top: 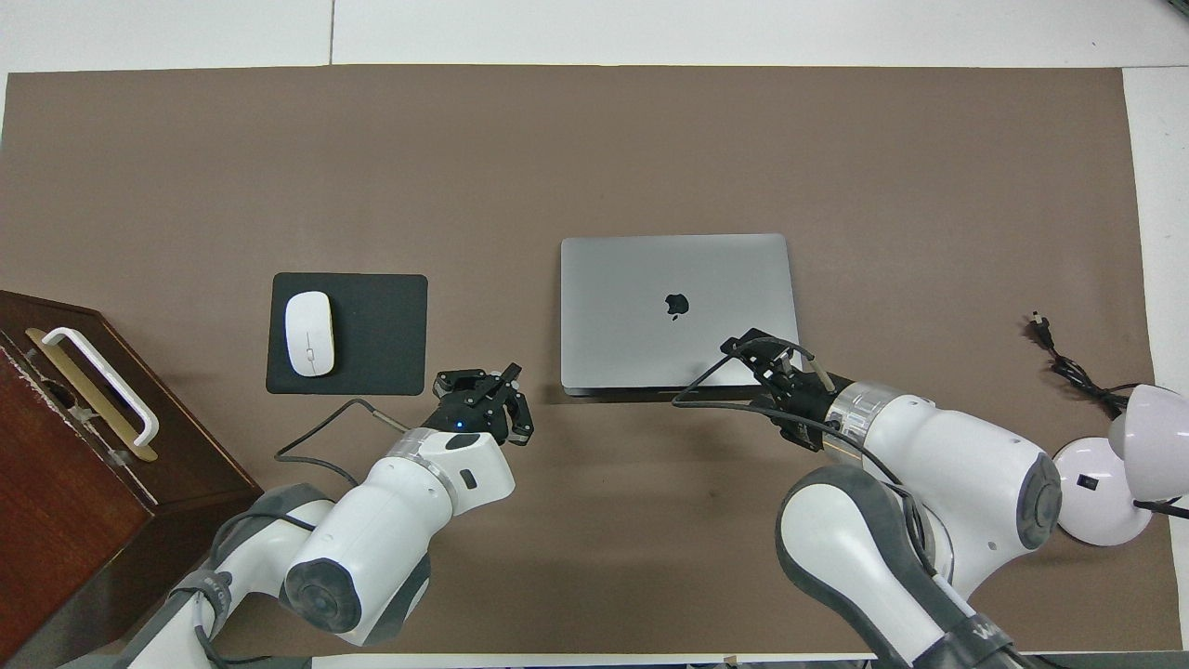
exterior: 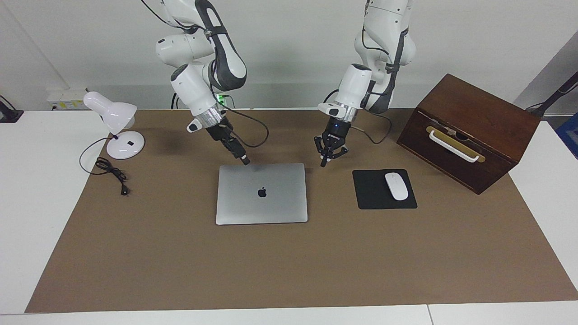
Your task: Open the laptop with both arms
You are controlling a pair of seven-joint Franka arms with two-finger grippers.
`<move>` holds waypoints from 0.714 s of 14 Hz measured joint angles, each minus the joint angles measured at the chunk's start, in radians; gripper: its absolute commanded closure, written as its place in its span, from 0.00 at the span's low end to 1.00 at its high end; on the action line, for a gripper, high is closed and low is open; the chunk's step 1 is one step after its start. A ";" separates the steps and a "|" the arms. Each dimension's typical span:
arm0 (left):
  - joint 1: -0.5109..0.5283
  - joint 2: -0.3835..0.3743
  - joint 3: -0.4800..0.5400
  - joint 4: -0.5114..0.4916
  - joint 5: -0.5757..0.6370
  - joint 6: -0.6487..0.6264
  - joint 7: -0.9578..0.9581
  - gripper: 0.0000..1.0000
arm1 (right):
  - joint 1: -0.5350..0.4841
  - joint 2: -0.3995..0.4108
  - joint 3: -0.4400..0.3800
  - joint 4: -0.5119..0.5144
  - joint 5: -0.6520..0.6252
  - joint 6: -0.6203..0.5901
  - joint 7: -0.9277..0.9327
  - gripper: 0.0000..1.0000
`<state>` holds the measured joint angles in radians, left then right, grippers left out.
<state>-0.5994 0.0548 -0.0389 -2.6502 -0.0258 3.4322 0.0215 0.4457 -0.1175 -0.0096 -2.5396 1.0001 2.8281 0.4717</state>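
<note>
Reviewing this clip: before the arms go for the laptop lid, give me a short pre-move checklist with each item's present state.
1. Laptop closed and flat on the mat: ok.
2. Lid top free of objects: ok.
3. Right gripper at the laptop's edge nearest the robots: ok; contact: cannot tell.
4. Left gripper shut, over the mat between the laptop's corner and the mouse pad, not yet at the laptop: not ok.
5. Mouse on its pad, apart from the laptop: ok.
</note>
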 measured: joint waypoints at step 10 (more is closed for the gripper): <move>-0.041 0.130 -0.001 0.088 0.001 0.052 -0.003 1.00 | 0.000 0.025 0.000 0.000 0.000 0.001 0.000 0.00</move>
<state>-0.6406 0.1844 -0.0397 -2.5627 -0.0251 3.4841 0.0181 0.4457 -0.0929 -0.0097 -2.5396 1.0001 2.8289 0.4716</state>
